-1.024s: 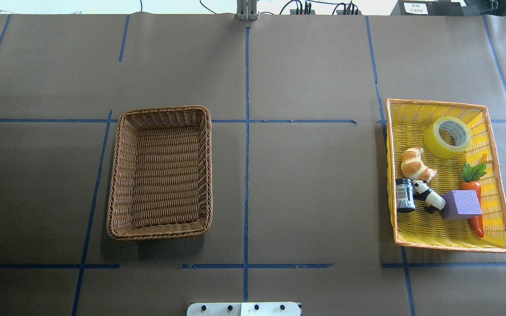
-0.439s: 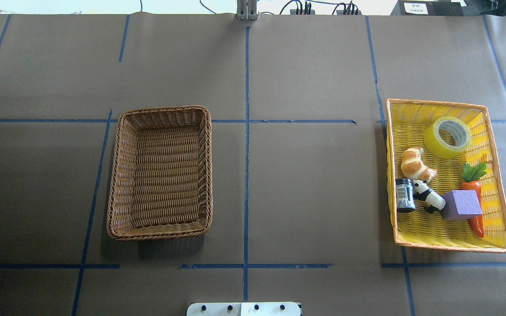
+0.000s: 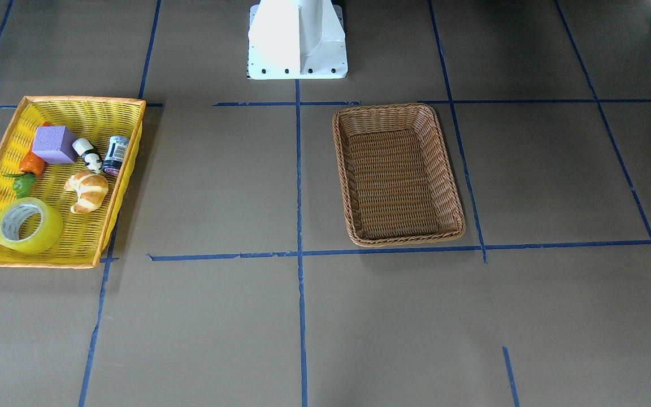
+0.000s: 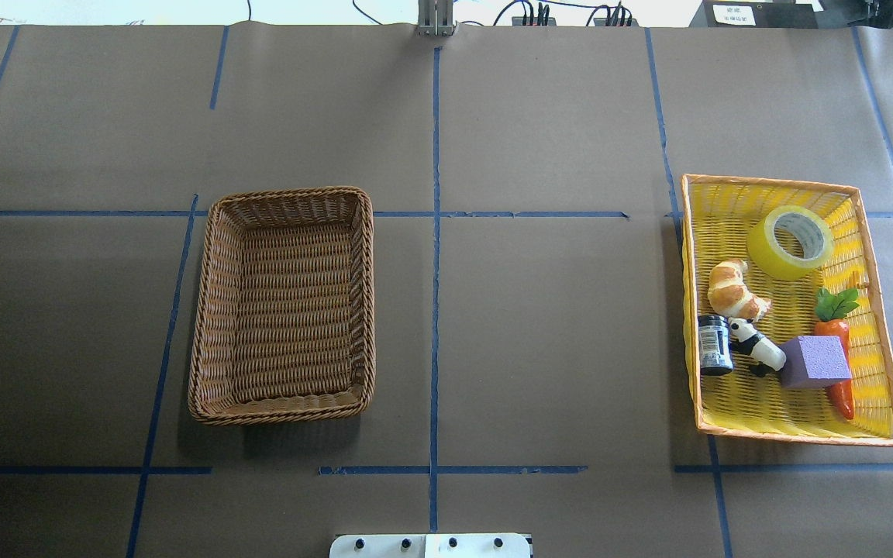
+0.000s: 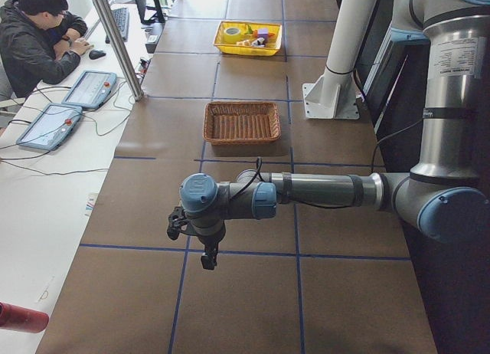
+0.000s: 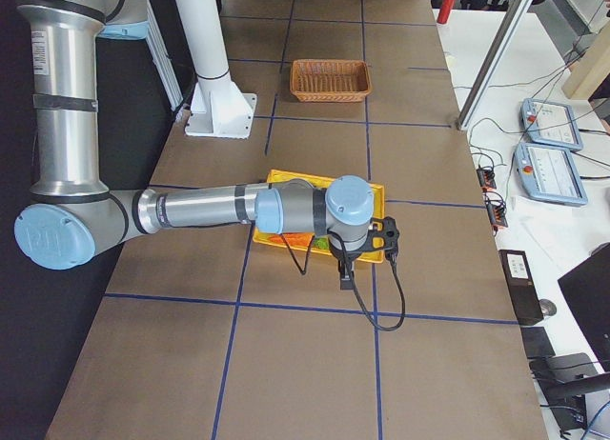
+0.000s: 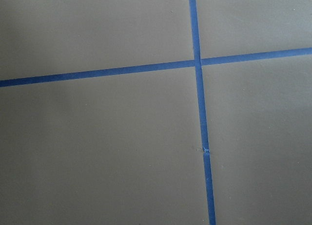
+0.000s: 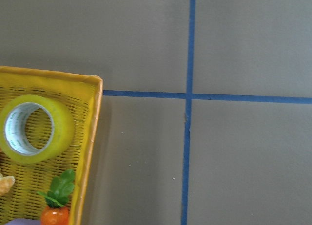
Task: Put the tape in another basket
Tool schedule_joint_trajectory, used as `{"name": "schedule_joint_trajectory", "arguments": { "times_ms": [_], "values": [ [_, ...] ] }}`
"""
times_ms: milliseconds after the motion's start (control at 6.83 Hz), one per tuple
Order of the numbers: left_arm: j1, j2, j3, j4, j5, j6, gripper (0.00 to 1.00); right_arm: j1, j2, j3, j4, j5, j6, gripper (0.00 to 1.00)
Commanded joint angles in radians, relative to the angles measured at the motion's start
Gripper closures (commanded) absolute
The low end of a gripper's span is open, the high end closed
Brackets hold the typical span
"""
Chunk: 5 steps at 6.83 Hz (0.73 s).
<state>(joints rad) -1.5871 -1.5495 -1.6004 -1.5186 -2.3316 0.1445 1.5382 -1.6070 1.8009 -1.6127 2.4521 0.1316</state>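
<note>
The tape [image 4: 791,242] is a translucent yellow roll with a whitish core, lying in the far corner of the bright yellow basket [image 4: 795,435] on the table's right. It also shows in the front view [image 3: 27,225] and the right wrist view [image 8: 35,129]. The brown wicker basket [image 4: 205,310] stands empty left of centre, but right of centre in the front view [image 3: 410,240]. The left gripper [image 5: 208,258] hangs over bare table far left of the wicker basket. The right gripper [image 6: 343,278] hangs just beyond the yellow basket's outer side. I cannot tell whether either is open or shut.
The yellow basket also holds a croissant [image 4: 735,288], a toy panda [image 4: 756,346], a dark jar [image 4: 715,344], a purple cube [image 4: 815,361] and a carrot [image 4: 842,395]. The robot's white base [image 3: 297,39] stands at the table's near edge. An operator [image 5: 38,32] sits at a side desk.
</note>
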Motion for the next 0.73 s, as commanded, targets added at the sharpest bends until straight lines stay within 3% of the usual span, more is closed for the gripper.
{"name": "schedule_joint_trajectory", "arguments": {
  "times_ms": [0,293,585],
  "values": [
    [0.001,0.000,0.005,0.000,0.000,0.001,0.00,-0.151,-0.004,0.026,0.135,-0.049,0.255,0.00],
    [0.001,0.000,0.008,0.000,0.000,0.001,0.00,-0.264,0.002,-0.068,0.375,-0.099,0.402,0.00],
    [0.001,-0.001,0.007,0.000,0.000,0.001,0.00,-0.383,0.010,-0.156,0.581,-0.208,0.564,0.00]
  ]
}}
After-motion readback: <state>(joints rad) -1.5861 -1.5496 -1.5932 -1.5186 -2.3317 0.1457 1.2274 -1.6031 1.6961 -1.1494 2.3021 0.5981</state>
